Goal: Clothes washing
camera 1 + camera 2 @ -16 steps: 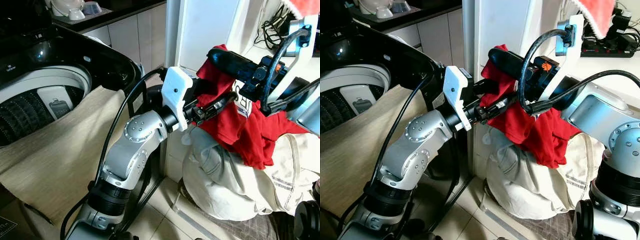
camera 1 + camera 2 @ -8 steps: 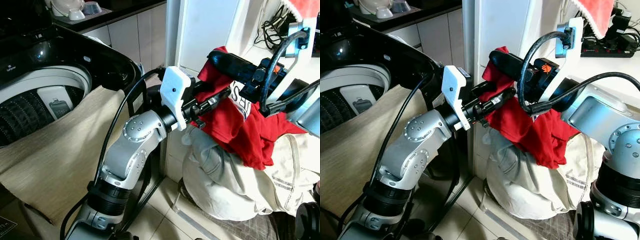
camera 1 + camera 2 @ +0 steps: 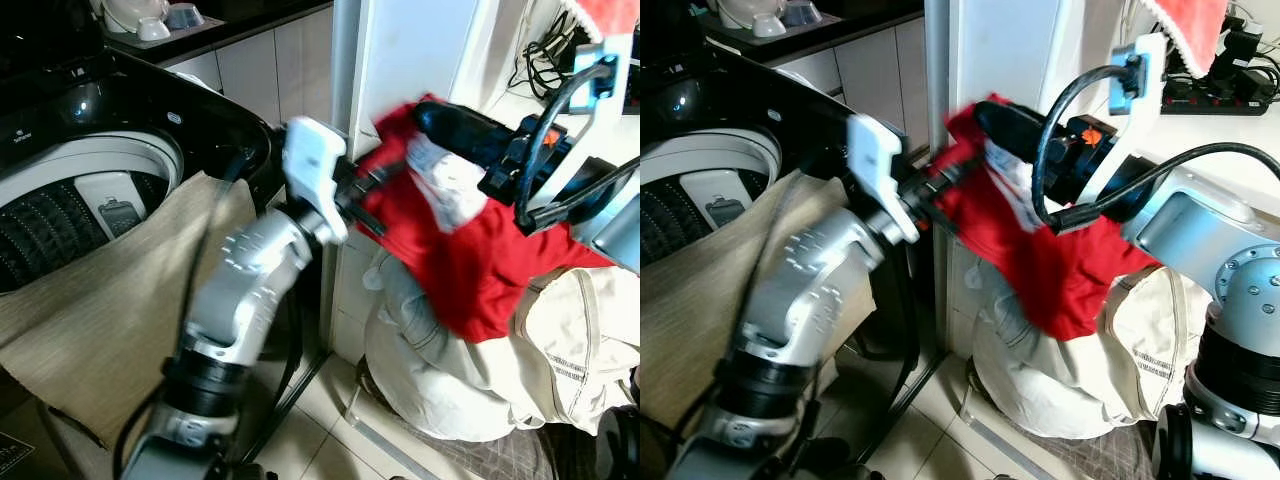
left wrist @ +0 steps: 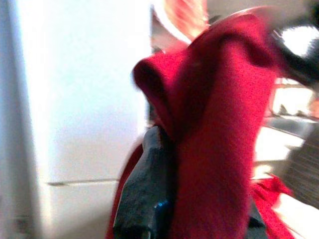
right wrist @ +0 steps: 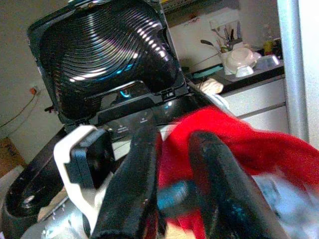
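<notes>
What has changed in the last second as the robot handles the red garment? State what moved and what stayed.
The left gripper, shut on the red garment, swung toward the washing machine, stretching the cloth that way. The right gripper stayed up high, its fingers open. The cream laundry bag and the beige cloth did not move.

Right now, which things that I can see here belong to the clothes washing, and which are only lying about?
For the washing:
- red garment, gripped by the left gripper
- open washing machine
- cream laundry bag
- beige cloth draped over the machine's edge

Only lying about:
- bowls on the counter
- cables
</notes>
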Available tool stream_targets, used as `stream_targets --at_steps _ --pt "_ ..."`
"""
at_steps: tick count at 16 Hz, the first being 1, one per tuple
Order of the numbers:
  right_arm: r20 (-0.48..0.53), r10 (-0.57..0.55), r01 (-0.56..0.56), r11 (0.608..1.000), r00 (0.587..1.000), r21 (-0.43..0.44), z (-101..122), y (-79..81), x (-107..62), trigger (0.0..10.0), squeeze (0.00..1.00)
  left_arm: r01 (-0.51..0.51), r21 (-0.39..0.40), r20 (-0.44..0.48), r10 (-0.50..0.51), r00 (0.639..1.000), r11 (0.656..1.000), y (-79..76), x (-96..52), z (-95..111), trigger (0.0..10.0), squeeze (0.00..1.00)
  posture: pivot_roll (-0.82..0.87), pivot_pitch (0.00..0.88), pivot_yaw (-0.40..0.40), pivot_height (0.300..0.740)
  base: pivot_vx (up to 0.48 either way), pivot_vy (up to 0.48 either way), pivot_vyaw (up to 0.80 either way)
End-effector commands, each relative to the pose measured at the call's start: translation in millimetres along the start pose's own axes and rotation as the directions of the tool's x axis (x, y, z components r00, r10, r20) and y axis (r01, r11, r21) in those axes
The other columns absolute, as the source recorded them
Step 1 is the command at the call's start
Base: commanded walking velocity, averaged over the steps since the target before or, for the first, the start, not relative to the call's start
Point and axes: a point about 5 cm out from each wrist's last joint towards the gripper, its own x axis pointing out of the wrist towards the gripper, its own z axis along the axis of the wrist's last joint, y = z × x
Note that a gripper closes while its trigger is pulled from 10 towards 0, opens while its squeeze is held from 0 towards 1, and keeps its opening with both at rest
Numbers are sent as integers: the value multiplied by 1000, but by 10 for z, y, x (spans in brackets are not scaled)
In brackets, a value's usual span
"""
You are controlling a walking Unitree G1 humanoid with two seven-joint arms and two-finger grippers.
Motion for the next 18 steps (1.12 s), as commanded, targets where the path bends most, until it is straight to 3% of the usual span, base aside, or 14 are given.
stream_targets --at_steps 1,2,3,4,5,8,9,12,13,14,15,16,17,18 --pt "-1 -18 18 1000 1000 -15 15 -4 -37 10000 1000 -69 54 48 66 997 996 163 -8 151 0 0 -96 0 16 740 0 0 0" --pt "-8 -19 19 1000 1000 -24 10 -4 -52 10000 0 -177 149 91 165 982 973 442 -66 348 0 0 -93 0 15 740 0 0 0" --pt "-8 -13 13 999 1000 -37 4 10 -62 10000 0 -337 279 191 292 937 899 800 -150 734 0 0 -88 0 15 740 0 0 0" --pt "-10 -12 12 999 1000 -40 -3 15 -62 10000 0 -407 327 246 339 908 853 930 -188 926 0 0 -88 0 15 740 0 0 0" --pt "-14 -7 7 999 1000 -47 -17 27 -58 10000 0 -570 414 383 433 816 709 1183 -310 1391 0 0 -85 0 16 740 0 0 0" --pt "-19 3 -4 998 1000 -58 -36 54 -40 10000 0 -742 564 570 478 668 363 1429 -608 2149 0 0 -81 0 17 740 0 0 0" --pt "-35 1 -3 997 999 -74 -59 61 -33 10000 0 -707 641 526 501 687 297 1500 -639 2152 0 0 -73 0 19 740 0 0 0" --pt "-131 5 -28 985 991 -172 -195 139 32 10000 0 -628 748 392 618 681 217 1728 -689 1783 0 0 -78 0 20 740 0 0 0" --pt "-191 34 -74 976 981 -205 -329 227 81 10000 0 -520 844 285 715 638 128 1923 -778 1467 4471 0 -80 0 20 740 0 0 0" --pt "-210 36 -81 974 977 -210 -377 251 97 10000 0 -418 892 139 777 614 171 2031 -835 1226 10000 0 -82 0 20 740 0 0 0" --pt "-235 36 -89 972 971 -217 -438 271 109 10000 0 -306 905 -82 828 555 295 2114 -958 875 10000 0 -83 0 23 740 0 0 0" --pt "-253 37 -95 970 967 -222 -478 283 114 10000 0 -289 878 -203 843 498 382 2142 -1063 678 10000 0 -83 0 23 740 0 0 0" --pt "-267 40 -103 969 963 -225 -504 293 115 10000 0 -293 852 -275 848 454 434 2158 -1153 580 10000 63 -83 0 23 740 0 0 0" --pt "-280 46 -113 968 959 -226 -525 303 111 10000 0 -277 821 -368 834 411 499 2163 -1248 496 10000 1000 -83 0 23 740 0 0 0"
